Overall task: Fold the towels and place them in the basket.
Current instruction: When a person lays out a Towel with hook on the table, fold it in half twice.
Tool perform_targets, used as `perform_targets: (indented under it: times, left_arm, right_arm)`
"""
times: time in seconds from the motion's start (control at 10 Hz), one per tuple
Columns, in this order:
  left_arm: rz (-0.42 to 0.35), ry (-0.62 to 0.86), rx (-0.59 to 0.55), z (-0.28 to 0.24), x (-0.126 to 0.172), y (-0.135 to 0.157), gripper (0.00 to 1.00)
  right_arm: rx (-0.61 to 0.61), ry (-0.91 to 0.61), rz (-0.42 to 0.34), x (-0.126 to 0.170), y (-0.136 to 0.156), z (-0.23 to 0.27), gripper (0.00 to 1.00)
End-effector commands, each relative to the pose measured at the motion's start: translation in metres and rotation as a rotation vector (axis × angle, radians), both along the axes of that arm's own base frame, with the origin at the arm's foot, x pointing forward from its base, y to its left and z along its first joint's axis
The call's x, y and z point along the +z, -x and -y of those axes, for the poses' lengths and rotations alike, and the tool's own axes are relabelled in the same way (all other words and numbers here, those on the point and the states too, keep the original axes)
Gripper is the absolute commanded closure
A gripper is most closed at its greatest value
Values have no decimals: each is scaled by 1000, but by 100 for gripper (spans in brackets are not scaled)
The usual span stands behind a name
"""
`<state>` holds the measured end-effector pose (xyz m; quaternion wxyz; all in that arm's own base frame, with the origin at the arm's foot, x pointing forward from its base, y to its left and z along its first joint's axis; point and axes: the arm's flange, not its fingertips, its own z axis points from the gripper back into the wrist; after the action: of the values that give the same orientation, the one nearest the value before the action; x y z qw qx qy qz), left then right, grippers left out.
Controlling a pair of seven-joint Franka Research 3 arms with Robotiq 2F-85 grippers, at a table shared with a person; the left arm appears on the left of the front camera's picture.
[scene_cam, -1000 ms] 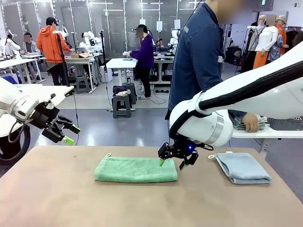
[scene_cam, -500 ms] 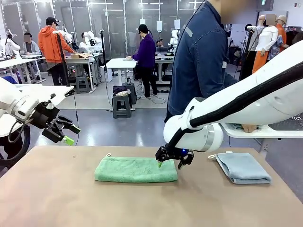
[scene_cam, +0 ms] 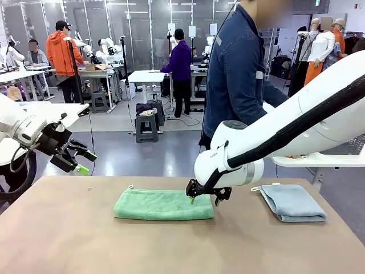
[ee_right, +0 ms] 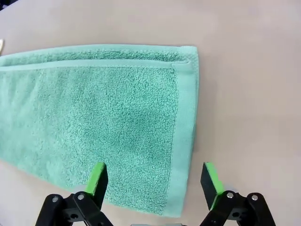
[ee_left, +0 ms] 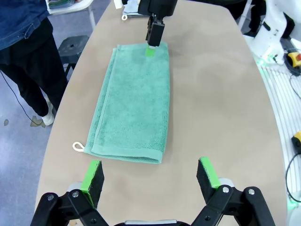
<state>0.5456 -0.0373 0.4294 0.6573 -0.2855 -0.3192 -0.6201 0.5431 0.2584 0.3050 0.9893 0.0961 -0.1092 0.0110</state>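
1. While the person (scene_cam: 239, 74) in the denim jacket stands at the far side of the table (scene_cam: 171, 245), the right gripper (scene_cam: 203, 198) hangs low over the right end of the green towel (scene_cam: 162, 204).
2. That green towel lies flat near the middle of the table, folded into a long strip, with its little white loop (ee_left: 77, 146) sticking out at the left end.
3. Right wrist view is pretty clear: the jaws stand apart, one green pad (ee_right: 98, 179) over the terry, the other past the towel's hemmed edge over bare table. Nothing is held between them. Can't tell if the pads actually touch the cloth.
4. Left gripper (scene_cam: 80, 161) is up in the air off the table's left edge, well apart from everything. Its jaws are spread wide with nothing between them, and its own camera looks down the length of the green towel from the loop end.
5. The blue-grey towel (scene_cam: 292, 202) sits folded on the right side of the table, well apart from the green one, a white loop at its far left corner.
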Motion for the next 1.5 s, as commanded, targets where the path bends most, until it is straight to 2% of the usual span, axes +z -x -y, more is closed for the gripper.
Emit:
perform_targets:
  times: [0.0,0.1,0.4,0.5,0.8,0.9,1.2,1.3,1.4]
  left_arm:
    - [-3,-3,1,0,0,0,0]
    - [-3,-3,1,0,0,0,0]
    - [-3,-3,1,0,0,0,0]
    - [-3,-3,1,0,0,0,0]
    - [-3,-3,1,0,0,0,0]
    - [-3,-3,1,0,0,0,0]
    - [-3,-3,1,0,0,0,0]
    - [-3,-3,1,0,0,0,0]
    - [-3,-3,1,0,0,0,0]
  right_arm:
    - [-62,34,16,-4,-6,-15,20]
    - [-74,45,24,-4,-8,-16,7]
    - [-92,67,20,-9,-10,-17,7]
    - [-91,70,14,-9,-11,-17,25]
    - [-108,77,9,-13,-11,-18,27]
    - [-110,92,11,-14,-12,-19,34]
    - [-127,130,19,-17,-10,-19,65]
    - [-129,135,20,-17,-10,-19,73]
    - [-133,143,23,-18,-9,-18,85]
